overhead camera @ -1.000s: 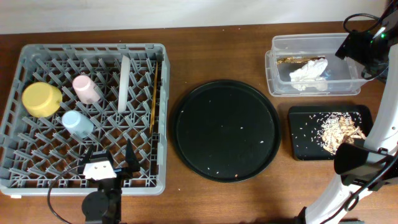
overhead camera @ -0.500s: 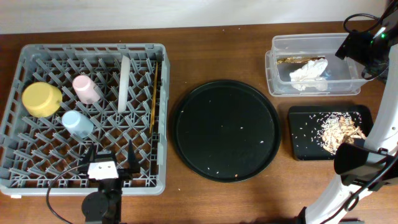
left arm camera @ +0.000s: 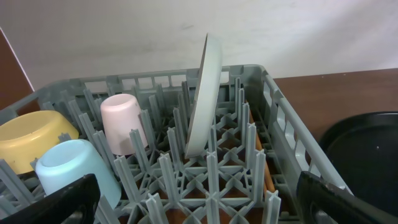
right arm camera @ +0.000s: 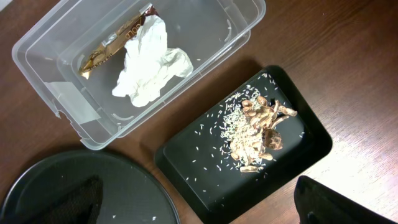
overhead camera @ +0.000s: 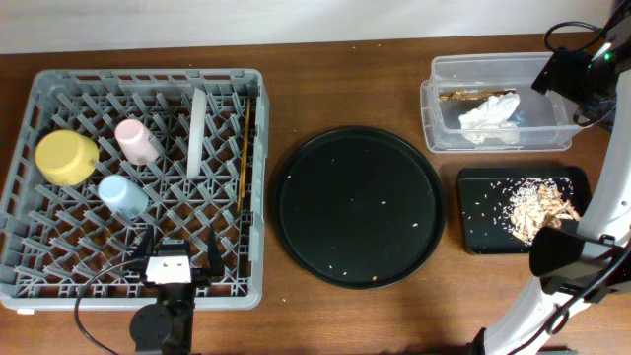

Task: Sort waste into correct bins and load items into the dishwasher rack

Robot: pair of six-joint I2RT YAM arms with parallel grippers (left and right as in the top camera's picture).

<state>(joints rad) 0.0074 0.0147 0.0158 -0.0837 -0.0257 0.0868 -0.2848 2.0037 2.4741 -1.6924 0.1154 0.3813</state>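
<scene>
Left end effector point(overhead camera: 179, 248) spread wide — above dishwasher rack point(overhead camera: 148, 77).

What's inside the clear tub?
In the clear tub: a crumpled white tissue and a gold-brown wrapper along its edge. Anything beneath the tissue is hidden.

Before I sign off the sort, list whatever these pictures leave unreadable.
Wrapper in the clear tub, right wrist: print too small to read.
Yellow bowl, left wrist: cut off by the left edge, partly behind rack pegs.
Chopsticks, overhead: too thin to tell as two.
</scene>
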